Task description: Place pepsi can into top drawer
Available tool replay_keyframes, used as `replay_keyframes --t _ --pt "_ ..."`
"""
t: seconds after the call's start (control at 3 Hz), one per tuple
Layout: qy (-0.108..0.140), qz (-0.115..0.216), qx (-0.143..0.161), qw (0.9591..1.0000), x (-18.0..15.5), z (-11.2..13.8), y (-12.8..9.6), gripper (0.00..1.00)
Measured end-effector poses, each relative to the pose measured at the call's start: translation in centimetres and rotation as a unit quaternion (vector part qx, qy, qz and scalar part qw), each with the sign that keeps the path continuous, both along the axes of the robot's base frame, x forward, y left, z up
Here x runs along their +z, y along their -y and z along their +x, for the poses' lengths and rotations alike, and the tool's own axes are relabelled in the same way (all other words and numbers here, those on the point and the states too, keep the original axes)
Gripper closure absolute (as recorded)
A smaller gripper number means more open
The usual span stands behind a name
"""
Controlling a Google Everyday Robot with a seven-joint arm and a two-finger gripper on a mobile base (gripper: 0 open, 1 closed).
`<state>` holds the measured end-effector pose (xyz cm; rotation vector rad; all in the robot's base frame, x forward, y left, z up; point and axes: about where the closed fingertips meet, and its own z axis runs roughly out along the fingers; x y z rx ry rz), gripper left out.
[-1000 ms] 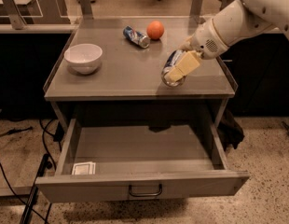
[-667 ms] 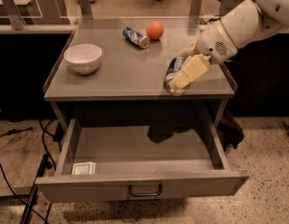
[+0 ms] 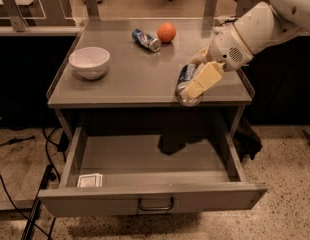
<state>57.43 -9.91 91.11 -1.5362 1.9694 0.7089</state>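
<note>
Below the bench (image 3: 125,76), the top drawer (image 3: 95,200) stands pulled wide open, so that step looks done. At the bench's front right edge, the gripper (image 3: 192,86) is clamped on the pepsi can (image 3: 184,75), which is dark blue, tilted, silver end down. Lowering it into the drawer and releasing it remain.

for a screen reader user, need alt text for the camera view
The gripper holds the pepsi can tilted at the cabinet top's front edge, above the open top drawer. A white bowl, a smaller can and an orange sit on the top.
</note>
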Motion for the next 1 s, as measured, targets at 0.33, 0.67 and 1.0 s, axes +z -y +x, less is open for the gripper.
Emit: replay_keyframes --t 0.33,0.67,1.0 --pt "0.000 -0.005 0.013 0.9999 -0.4 -3.0 0.4 1.00" --pt "-0.004 -0.006 0.019 0.9998 -2.3 -5.6 0.7 1.00" --pt "0.026 -0.007 0.032 0.9991 -6.1 -6.7 0.5 1.00"
